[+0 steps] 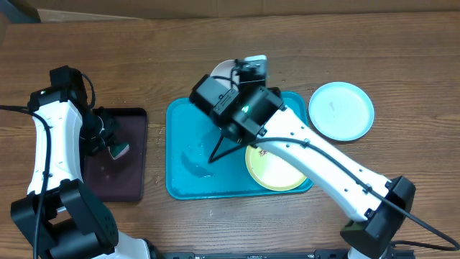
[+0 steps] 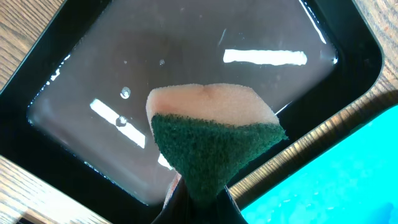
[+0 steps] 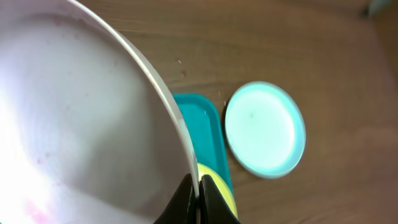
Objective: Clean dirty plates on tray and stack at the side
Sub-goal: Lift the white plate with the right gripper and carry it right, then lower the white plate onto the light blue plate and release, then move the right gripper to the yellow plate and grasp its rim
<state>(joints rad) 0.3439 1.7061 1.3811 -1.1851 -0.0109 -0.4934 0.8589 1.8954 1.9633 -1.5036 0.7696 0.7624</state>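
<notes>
We see the round white plastic plate (image 3: 81,118) held up over the far edge of the large turquoise-blue rectangular plastic tray (image 1: 188,147), its face carrying faint pinkish specks, and the right gripper (image 3: 199,186) is clamped on its rim, both fingers pinched tight. The round yellow-green plastic plate (image 1: 277,173) lies inside the tray at its near right corner, partly hidden under the right arm. The round pale blue plastic plate (image 1: 341,110) sits on the brown wooden table (image 1: 402,57) just beside the tray's right side. The tray floor shows a wet patch near its middle. Well to the left, the left gripper (image 2: 198,196) is closed on a sponge (image 2: 211,134) with a green scouring side and a pale foam side, holding it over the smaller dark rectangular tray (image 1: 118,183), which carries a shallow glossy layer of liquid with a few bubbles; we cannot tell whether the sponge touches it
</notes>
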